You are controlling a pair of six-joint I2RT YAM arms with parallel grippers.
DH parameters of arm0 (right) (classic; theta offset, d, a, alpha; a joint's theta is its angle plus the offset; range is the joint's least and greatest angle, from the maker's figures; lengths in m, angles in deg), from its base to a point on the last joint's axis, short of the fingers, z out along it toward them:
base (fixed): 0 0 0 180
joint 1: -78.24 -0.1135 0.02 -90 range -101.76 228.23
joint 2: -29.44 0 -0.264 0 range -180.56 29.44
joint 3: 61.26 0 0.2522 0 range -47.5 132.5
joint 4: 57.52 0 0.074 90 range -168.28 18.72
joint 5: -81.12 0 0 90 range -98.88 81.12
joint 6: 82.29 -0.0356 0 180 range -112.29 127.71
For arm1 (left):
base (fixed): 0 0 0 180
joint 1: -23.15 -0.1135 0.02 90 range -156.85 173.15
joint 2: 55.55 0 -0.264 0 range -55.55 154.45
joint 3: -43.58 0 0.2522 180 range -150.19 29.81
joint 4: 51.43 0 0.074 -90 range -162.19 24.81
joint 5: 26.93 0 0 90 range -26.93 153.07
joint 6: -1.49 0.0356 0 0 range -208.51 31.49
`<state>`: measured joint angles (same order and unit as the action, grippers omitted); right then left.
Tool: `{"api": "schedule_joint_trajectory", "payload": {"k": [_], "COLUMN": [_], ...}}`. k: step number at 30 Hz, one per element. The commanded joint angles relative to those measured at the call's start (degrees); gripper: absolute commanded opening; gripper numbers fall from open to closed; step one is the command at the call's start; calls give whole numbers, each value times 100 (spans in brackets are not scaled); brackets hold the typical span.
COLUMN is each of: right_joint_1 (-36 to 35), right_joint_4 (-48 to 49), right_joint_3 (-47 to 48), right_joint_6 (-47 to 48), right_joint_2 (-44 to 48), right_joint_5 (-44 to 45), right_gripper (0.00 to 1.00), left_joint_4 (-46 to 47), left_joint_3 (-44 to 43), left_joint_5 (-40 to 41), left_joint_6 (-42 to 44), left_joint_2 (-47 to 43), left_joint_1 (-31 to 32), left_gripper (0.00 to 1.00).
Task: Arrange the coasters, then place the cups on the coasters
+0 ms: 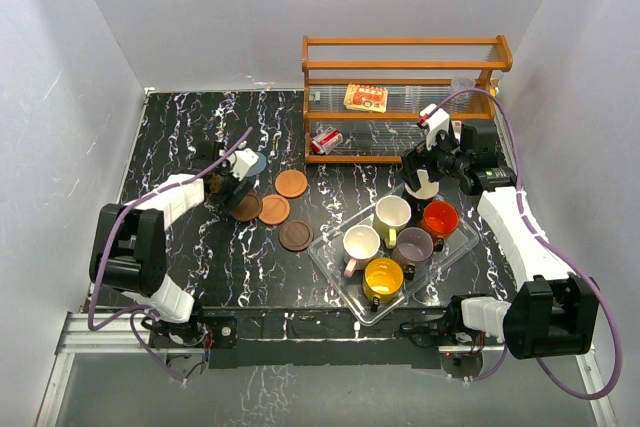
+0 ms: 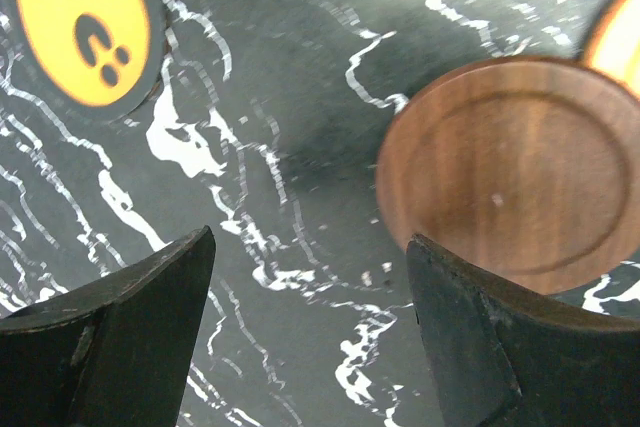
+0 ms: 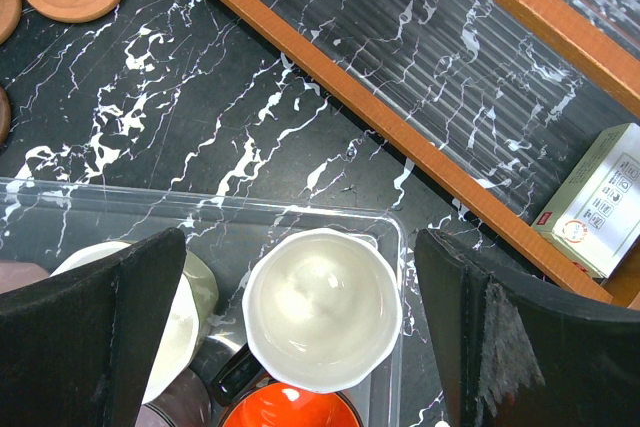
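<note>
Several coasters lie left of centre: two orange-brown ones (image 1: 291, 183) (image 1: 274, 210), two dark brown ones (image 1: 296, 235) (image 1: 247, 208) and a blue-grey one (image 1: 252, 162). My left gripper (image 2: 310, 277) hovers open over bare table, with the dark brown coaster (image 2: 510, 172) just beyond its right finger. The cups stand in a clear tray (image 1: 330, 259): olive-cream (image 1: 392, 215), orange-red (image 1: 439, 219), mauve (image 1: 413, 245), pale pink (image 1: 360, 244) and yellow (image 1: 384, 277). My right gripper (image 3: 300, 242) is open above the black cup with white interior (image 3: 322, 307), one finger on each side and nothing touching.
A wooden rack (image 1: 400, 97) stands at the back right, holding a printed packet (image 1: 365, 97) and a small box (image 3: 600, 202). Its lower rail (image 3: 400, 137) runs close behind the tray. An orange disc with black marks (image 2: 85, 22) lies beyond my left gripper's left finger.
</note>
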<state>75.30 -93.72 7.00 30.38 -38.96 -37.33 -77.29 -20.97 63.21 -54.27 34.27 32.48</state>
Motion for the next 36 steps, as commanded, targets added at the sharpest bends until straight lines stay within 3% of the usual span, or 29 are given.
{"api": "schedule_joint_trajectory", "payload": {"k": [1, 7, 10, 14, 19, 23, 36], "right_joint_1": [22, 24, 22, 26, 26, 35, 63], "right_joint_4": [220, 214, 218, 214, 206, 205, 211], "right_joint_3": [26, 21, 27, 33, 34, 34, 32], "right_joint_6": [104, 104, 110, 101, 105, 100, 99], "right_joint_2": [101, 129, 130, 125, 127, 121, 63], "right_joint_5": [-34, -34, -29, -46, -47, -54, -47], "right_gripper": [98, 98, 98, 98, 98, 98, 98], "left_joint_4": [-105, -206, -432, -709, -671, -363, 136], "left_joint_3": [33, -58, -97, -184, -457, -575, -479], "left_joint_5": [365, 89, -877, -2308, -3121, -3048, -1372], "left_joint_6": [178, -44, -245, -354, -683, -778, -328], "left_joint_2": [-321, -690, -1024, -1111, -666, -322, 411], "left_joint_1": [-385, -673, -677, -667, -620, -396, 443], "left_gripper": [76, 78, 81, 93, 99, 99, 99]}}
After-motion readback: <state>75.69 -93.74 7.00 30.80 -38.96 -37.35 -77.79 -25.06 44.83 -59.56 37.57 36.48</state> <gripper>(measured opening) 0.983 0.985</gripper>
